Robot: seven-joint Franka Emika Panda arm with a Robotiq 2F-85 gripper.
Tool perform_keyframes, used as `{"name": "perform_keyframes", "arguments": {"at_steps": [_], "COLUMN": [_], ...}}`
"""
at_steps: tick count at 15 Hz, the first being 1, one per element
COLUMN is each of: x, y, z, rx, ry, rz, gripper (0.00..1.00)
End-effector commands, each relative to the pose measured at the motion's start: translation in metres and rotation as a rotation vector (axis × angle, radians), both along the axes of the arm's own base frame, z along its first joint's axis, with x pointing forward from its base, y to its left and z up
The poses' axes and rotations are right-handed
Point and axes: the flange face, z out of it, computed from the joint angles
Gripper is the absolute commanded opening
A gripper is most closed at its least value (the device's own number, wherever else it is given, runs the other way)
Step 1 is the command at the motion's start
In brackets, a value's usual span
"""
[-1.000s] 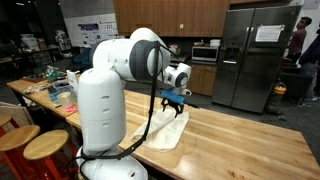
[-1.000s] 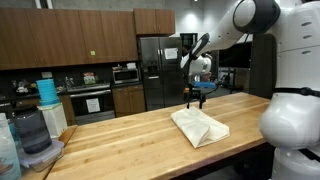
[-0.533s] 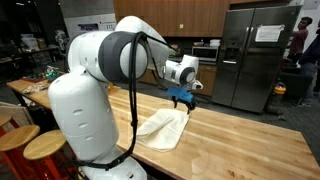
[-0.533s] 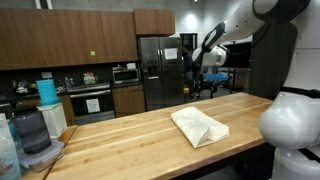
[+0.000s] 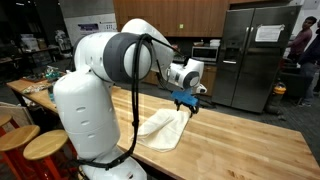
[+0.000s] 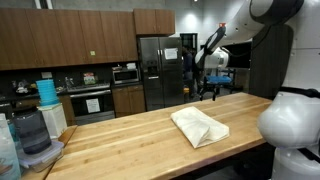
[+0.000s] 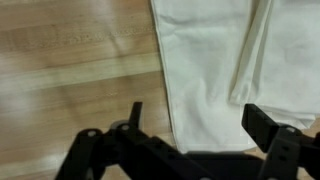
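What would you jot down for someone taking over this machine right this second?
Hand: open and empty. The wrist view shows its two fingers spread with nothing between them.
Cloth: white, folded, lying flat on the wooden counter.
Position: the hand hangs in the air above the cloth, near one edge, not touching it.
Done: the cloth lies folded and free of the hand.
Left: nothing is gripped, so any handling of the cloth starts from a fresh grasp.

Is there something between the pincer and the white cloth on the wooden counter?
Nothing visible stands between them. The open pincer hangs above the white cloth, apart from it. In the wrist view only the cloth and the bare wooden counter lie under it.
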Motion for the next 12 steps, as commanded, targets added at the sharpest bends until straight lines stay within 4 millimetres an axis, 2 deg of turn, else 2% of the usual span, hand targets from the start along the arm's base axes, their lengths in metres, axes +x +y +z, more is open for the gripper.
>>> {"name": "perform_keyframes", "arguments": {"at_steps": [1, 8, 12], "x": [0.0, 0.001, 0.009], "y": [0.0, -0.002, -0.018], "z": [0.001, 0.002, 0.011], "rx": [0.0, -0.003, 0.003], "ry": [0.001, -0.001, -0.04], "rz": [0.002, 0.007, -0.041], "gripper": [1.0, 1.0, 1.0]}}
